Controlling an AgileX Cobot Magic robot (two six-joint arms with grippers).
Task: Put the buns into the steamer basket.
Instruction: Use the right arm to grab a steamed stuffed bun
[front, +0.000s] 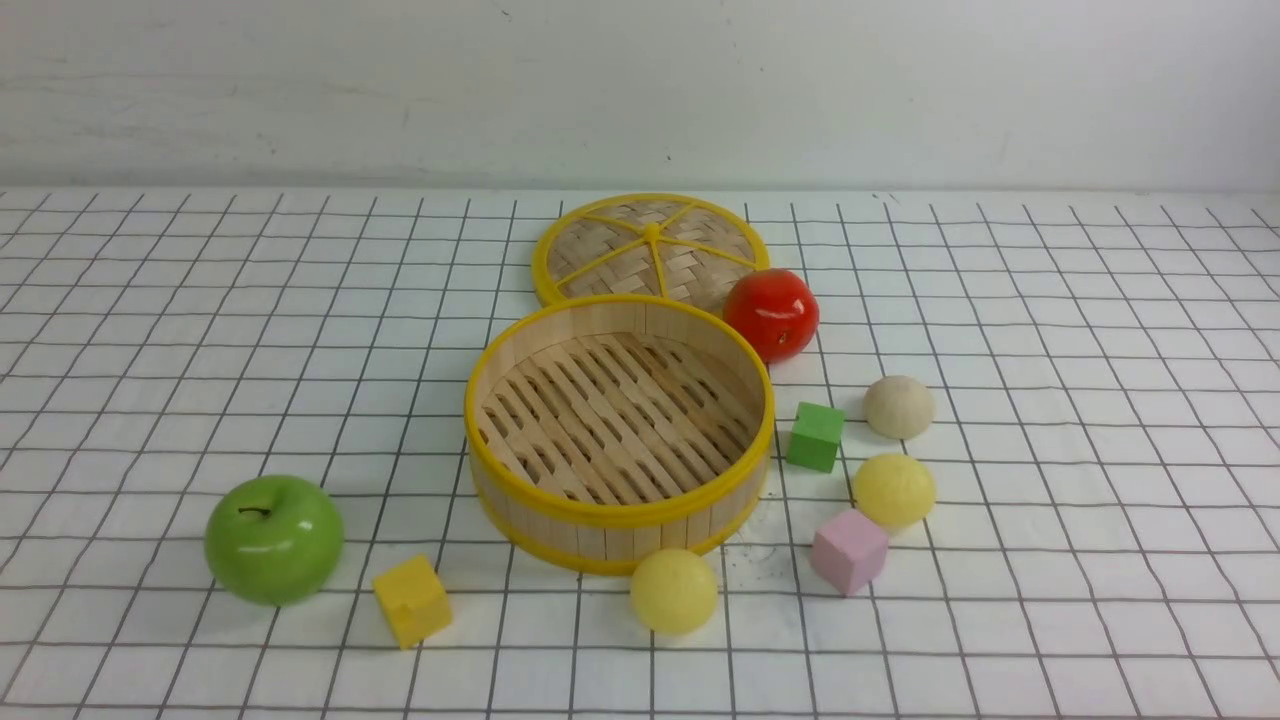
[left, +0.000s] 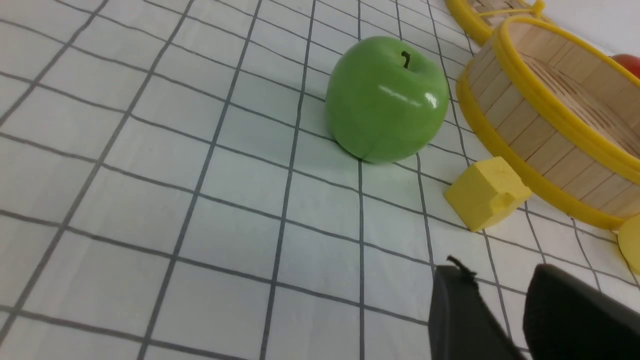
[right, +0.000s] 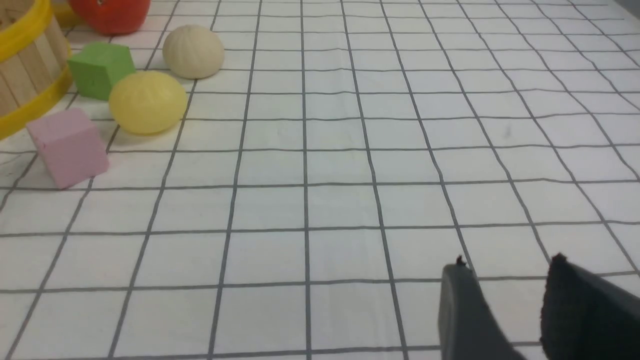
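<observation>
Right of the basket (front: 620, 510): cream bun (front: 899, 407), yellow bun (front: 894, 491); other yellow bun (front: 674, 591) just in front. Both claws (left: 495, 300) (right: 512, 295) released (tips apart, nothing gripped).

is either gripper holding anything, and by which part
Nothing is held: the left gripper and the right gripper are both open with nothing between their fingers.
</observation>
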